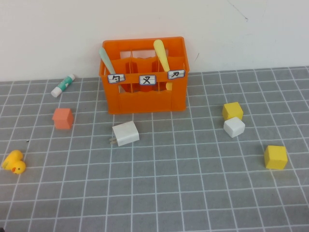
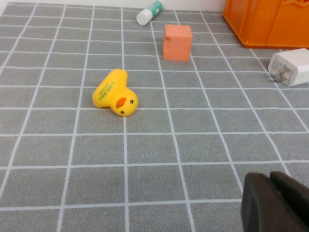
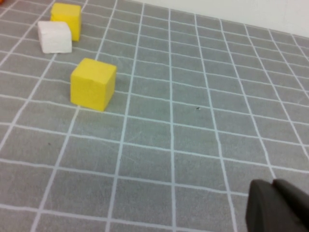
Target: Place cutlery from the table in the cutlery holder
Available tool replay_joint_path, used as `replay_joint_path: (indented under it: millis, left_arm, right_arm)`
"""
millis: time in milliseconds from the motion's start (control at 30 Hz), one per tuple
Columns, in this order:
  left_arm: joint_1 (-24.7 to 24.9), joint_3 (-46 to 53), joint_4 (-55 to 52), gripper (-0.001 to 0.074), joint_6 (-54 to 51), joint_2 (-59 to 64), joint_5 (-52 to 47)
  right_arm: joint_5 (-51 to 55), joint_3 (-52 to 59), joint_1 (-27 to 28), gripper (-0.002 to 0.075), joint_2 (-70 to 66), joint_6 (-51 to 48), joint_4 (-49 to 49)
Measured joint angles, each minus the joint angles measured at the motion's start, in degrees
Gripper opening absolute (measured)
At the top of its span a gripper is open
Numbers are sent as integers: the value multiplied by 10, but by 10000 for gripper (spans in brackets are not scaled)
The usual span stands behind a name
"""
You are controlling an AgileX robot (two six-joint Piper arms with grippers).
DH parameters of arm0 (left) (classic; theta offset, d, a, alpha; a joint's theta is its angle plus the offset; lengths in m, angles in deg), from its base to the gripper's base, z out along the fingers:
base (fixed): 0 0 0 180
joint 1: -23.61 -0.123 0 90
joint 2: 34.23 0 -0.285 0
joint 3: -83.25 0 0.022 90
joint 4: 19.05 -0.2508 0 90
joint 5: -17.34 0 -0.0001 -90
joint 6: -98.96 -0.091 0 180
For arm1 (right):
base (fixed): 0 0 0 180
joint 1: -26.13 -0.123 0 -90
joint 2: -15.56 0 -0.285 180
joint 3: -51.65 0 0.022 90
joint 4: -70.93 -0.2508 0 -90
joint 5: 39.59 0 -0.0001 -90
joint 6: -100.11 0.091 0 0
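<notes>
Two pieces of cutlery stand inside the cutlery holder (image 1: 144, 92), which sits at the 12 o'clock side of the table (image 1: 193, 183) in the high view, close to the wall. The mint-green spoon (image 1: 106, 60) leans in the compartment at the holder's 9 o'clock end, its bowl rising above the rim. The pale yellow knife (image 1: 162, 55) leans in the compartment at the 3 o'clock end, its upper end also above the rim. Three white labels with black characters run across the holder's front.

A white charger plug (image 1: 126, 133) lies near the holder at its 6 o'clock. A salmon cube (image 1: 63, 118) and a white-and-green glue stick (image 1: 63, 85) lie toward 9 o'clock of the holder, and a yellow rubber duck (image 1: 14, 162) lies on its side near the table's 9 o'clock edge. Toward 3 o'clock, a yellow block (image 1: 232, 110) touches a white block (image 1: 234, 127), with another yellow block (image 1: 275, 157) apart from them at their 4 o'clock.

The left tool (image 2: 275, 203) appears only in its wrist view, above bare table near the duck, its dark fingers pressed together. The right tool (image 3: 279, 207), seen only in its own wrist view, is likewise pressed together, above bare table near the lone yellow block.
</notes>
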Motion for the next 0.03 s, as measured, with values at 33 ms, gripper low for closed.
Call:
replay_joint_path:
  millis: [33]
  left_arm:
    - [0, 0, 0, -1, 0, 0, 0]
  right_arm:
    - [0, 0, 0, -3, 0, 0, 0]
